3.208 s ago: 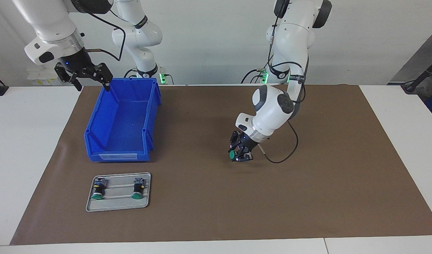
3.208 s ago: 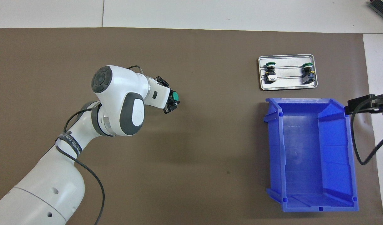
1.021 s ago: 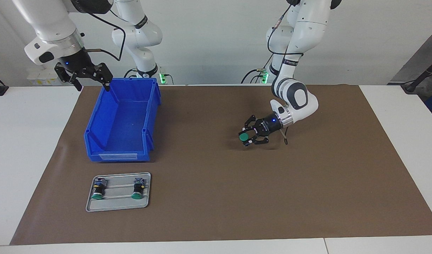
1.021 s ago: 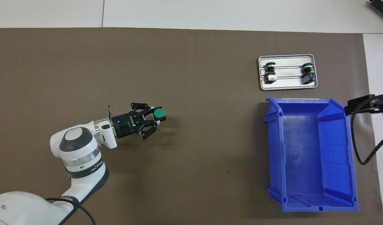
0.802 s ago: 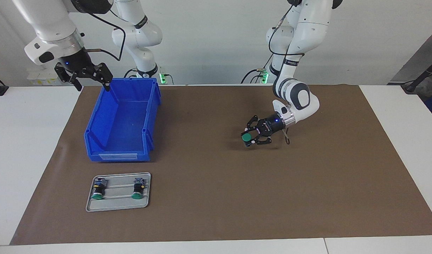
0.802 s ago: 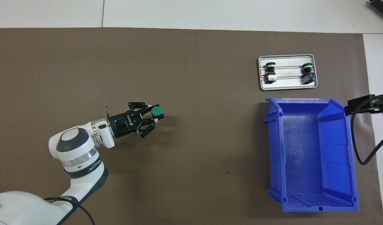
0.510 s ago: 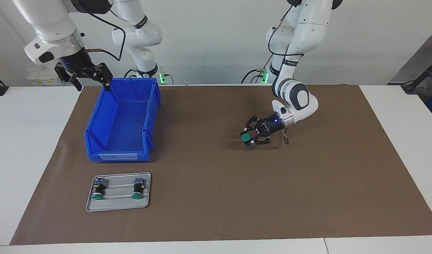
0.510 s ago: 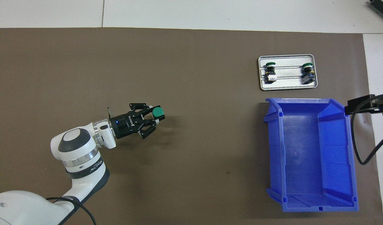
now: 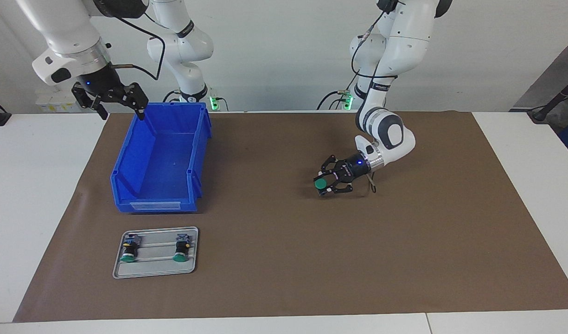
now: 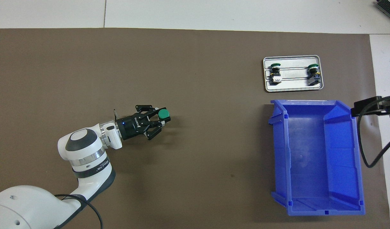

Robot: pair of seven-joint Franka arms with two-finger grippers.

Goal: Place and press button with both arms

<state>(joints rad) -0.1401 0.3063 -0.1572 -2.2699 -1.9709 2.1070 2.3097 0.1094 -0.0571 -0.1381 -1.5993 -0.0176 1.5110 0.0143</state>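
White tabletop (image 9: 38, 195), one, overlaid with one brown mat (image 9: 284, 260) that carries every item listed. Item: my left pincer (image 9: 327, 180) (image 10: 159, 119), black, lying low and near level over the bare middle of the mat, toward my left arm's end. Its state: fingers clamped around the button (image 9: 320, 184) (image 10: 163, 113), which sits at the fingertips with its round green cap out in front; whether the button's body touches the mat I cannot tell. Item: my right pincer (image 9: 111, 99) (image 10: 374, 106), black, raised over the tabletop just beside the corner of the blue bin (image 9: 161, 160) (image 10: 315, 156) that lies nearest the tray; fingers spread apart, nothing between them; this arm waits. Item: blue bin, one, open-topped, nothing in it, standing on the mat well apart from my left pincer, toward my right arm's end. Item: grey tray (image 9: 156, 266) (image 10: 293, 87), one, flat, resting on the mat just beside the bin and farther from the robots than it, also well apart from my left pincer. Contents of tray: two spare buttons (image 9: 128, 250) (image 10: 275, 72) and (image 9: 180, 249) (image 10: 313, 73), green-capped, lying on their sides, one toward each end of the tray, apart from each other.
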